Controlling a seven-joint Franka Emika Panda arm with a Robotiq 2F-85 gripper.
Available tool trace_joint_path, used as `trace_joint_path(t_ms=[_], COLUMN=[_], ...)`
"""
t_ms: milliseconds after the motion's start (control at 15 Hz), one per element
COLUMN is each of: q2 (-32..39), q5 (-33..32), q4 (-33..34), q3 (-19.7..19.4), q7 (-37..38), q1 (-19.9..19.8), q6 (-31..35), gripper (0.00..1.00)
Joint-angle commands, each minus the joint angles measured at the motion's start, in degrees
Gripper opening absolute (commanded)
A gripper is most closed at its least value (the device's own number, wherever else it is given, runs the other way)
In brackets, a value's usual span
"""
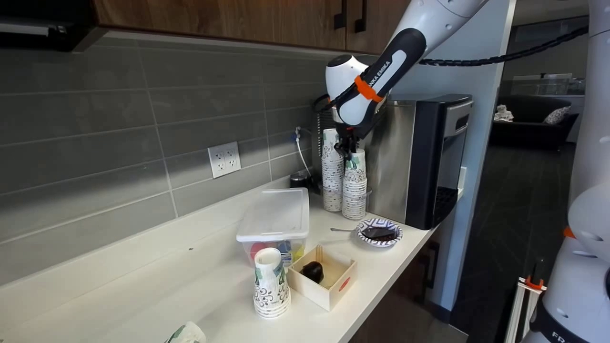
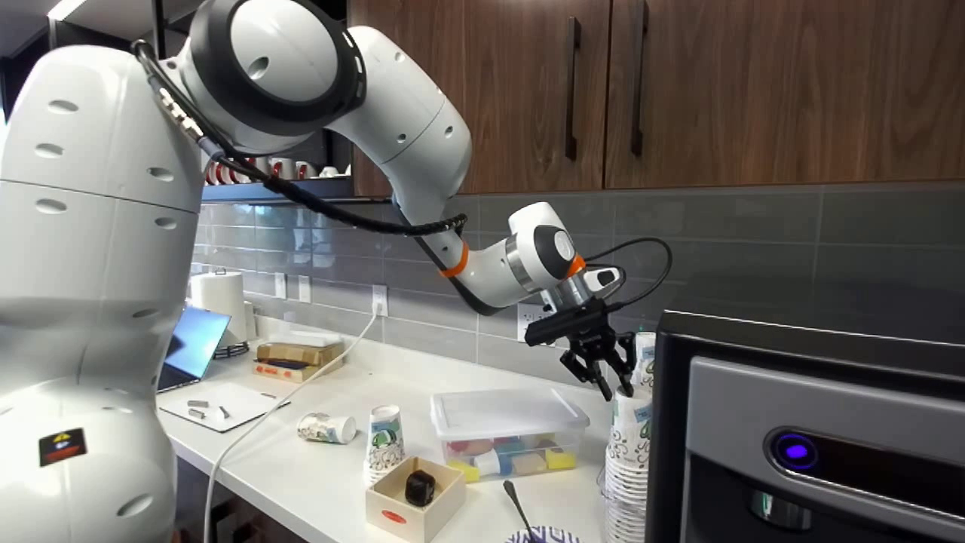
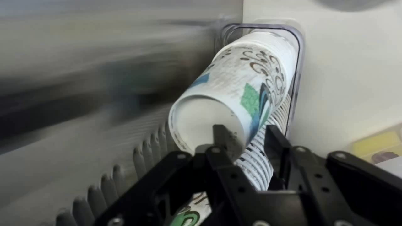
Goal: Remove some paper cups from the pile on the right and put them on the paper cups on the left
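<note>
Two tall stacks of upside-down, patterned paper cups stand beside the steel machine. The nearer stack (image 1: 354,190) also shows in an exterior view (image 2: 629,452) and the wrist view (image 3: 232,81). The stack behind it (image 1: 332,178) shows as white rims (image 3: 256,160) in the wrist view. A short stack of cups (image 1: 270,286) stands beside the wooden box, also in an exterior view (image 2: 385,441). My gripper (image 3: 246,135) is open and empty at the top of the nearer stack (image 1: 348,150). One finger overlaps the top cup's base; the other is off its side. Contact cannot be told.
The machine (image 1: 395,157) stands close beside the stacks. A clear lidded bin (image 1: 274,214), a wooden box (image 1: 333,295) with a dark object, and a patterned bowl (image 1: 364,226) with a spoon are on the counter. A cup lies on its side (image 2: 326,427).
</note>
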Motion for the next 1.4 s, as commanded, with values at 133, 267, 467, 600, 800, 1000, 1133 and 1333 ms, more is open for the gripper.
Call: trace_joint_path(t_ms=[133, 267, 467, 600, 800, 1000, 1133, 1333], q2=[-0.96, -1.52, -2.59, -3.98, -6.62, -10.04, -12.22, -14.96], q5=[4.44, 6.80, 9.75, 10.44, 9.79, 8.65, 8.22, 9.72], q4=[1.37, 1.13, 0.72, 0.07, -1.29, -2.76, -3.56, -4.48], q3=[-1.01, -0.89, -0.79, -0.89, -1.16, -1.44, -1.58, -1.50], q7=[-2.42, -3.33, -4.30, -3.59, -1.72, 0.29, 1.12, -0.05], q1=[1.06, 1.09, 1.29, 1.46, 1.50, 1.23, 0.92, 0.66], q6=[-3.95, -5.58, -8.19, -9.70, -11.52, -12.24, -12.10, -13.33], gripper=[0.00, 0.03, 0.02, 0.01, 0.02, 0.02, 0.02, 0.02])
